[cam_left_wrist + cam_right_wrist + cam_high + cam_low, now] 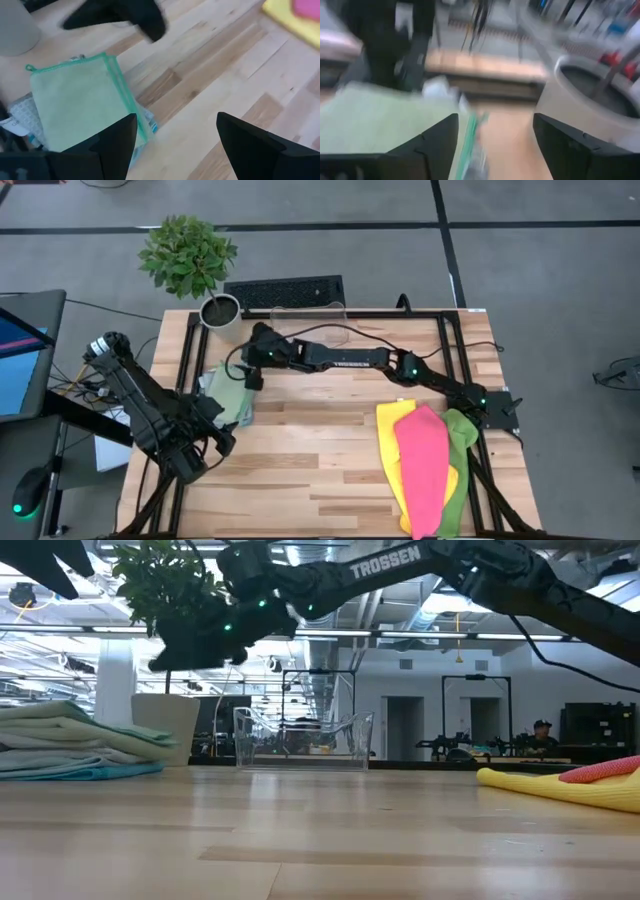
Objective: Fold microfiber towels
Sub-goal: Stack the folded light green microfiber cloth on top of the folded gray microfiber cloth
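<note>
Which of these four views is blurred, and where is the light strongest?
The right wrist view is smeared by motion: the pale green towel and grey plant pot have soft edges. The left wrist view is only slightly soft. The high view is evenly lit. The low view has bright ceiling lights, leaving the arm above dark.

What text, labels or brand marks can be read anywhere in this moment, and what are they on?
"TROSSEN": white capitals on the right arm, low view.
White tags on the folded towel stack: any print is too blurred to read.
Laptop screen at the table's left edge: nothing legible.
Keyboard behind the table: keys too small to read.
No other readable text in any view.
</note>
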